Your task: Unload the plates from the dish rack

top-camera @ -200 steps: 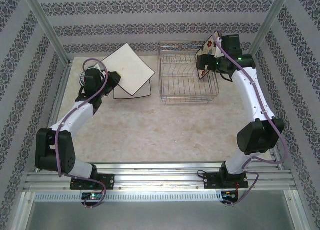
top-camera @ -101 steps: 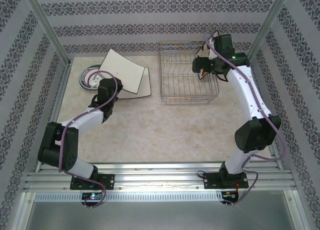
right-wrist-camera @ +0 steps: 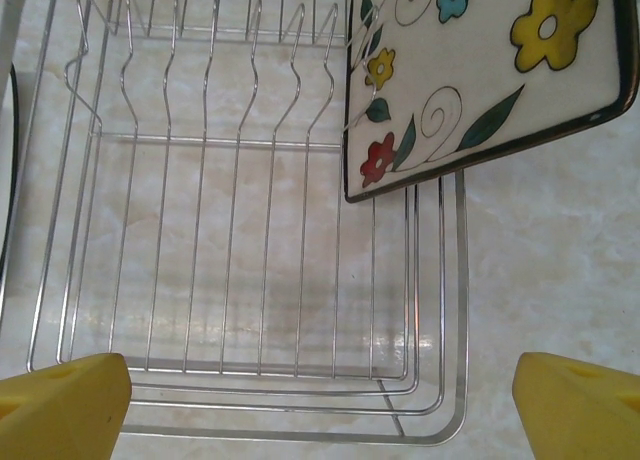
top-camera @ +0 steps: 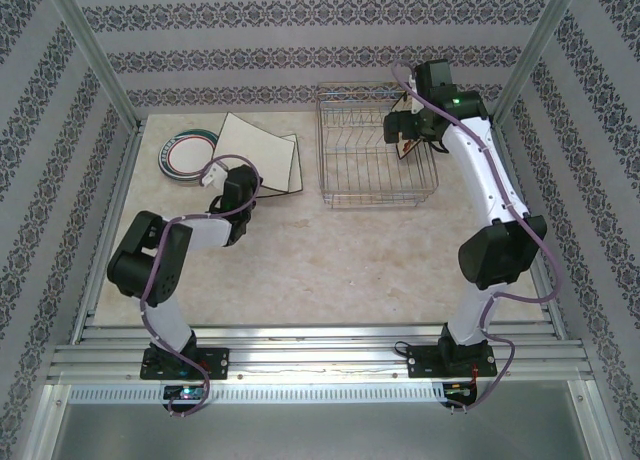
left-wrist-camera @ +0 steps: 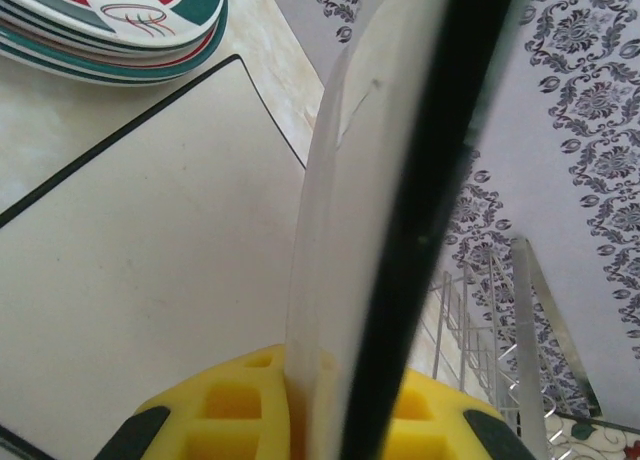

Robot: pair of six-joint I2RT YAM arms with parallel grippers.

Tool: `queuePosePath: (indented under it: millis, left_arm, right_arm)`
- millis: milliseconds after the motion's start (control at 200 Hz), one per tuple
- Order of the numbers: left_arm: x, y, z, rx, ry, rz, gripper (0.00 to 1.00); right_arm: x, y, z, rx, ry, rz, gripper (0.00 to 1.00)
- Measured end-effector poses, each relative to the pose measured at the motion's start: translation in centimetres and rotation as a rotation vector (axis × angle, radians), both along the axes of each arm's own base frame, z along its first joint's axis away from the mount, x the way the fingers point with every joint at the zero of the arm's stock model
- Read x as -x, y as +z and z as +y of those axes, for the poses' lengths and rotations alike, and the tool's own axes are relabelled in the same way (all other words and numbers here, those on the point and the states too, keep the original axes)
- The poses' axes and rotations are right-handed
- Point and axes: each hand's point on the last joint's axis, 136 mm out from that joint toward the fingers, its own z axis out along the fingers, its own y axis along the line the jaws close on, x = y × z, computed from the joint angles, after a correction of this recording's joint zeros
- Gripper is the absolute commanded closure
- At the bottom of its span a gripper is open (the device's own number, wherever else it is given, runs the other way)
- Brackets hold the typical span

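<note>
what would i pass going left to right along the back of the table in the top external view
stack of round white plates with teal and red rims → cream square plates with dark rims → rectangular silver wire dish rack

A robot lab booth: aluminium frame posts point(top-camera: 92, 50), patterned wallpaper panels point(top-camera: 300, 40), marble-look tabletop point(top-camera: 330, 250).

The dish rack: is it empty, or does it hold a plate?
Not empty. One flowered square plate leans at the right end of the dish rack; the other divider slots are bare.
</note>
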Motion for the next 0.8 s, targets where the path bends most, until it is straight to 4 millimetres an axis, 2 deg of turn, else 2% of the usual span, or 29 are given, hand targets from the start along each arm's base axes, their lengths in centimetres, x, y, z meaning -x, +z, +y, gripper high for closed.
queuePosePath:
  millis: [260,460,724,799]
  left_arm:
    - [-1.0,-2.0,0.0,0.023,0.061,-0.047,1.00]
    - [-1.2,-3.6,-1.1,0.053,0.090,-0.067,1.00]
    - [-1.5,-4.0,-1.3,0.073,0.136,-0.090,1.00]
    - [-1.5,-4.2,-1.2,0.075,0.153,-0.093,0.96]
  right_arm:
    - [0.3,-0.4,0.0,0.013,0.012,0.026,0.02]
    - [0.3,-0.5,0.0,0.022,0.024,0.029,0.02]
    - [0.3,-0.5,0.0,0.022,0.025,0.030,0.02]
    - [0.3,-0.5,0.0,0.022,0.025,0.030,0.02]
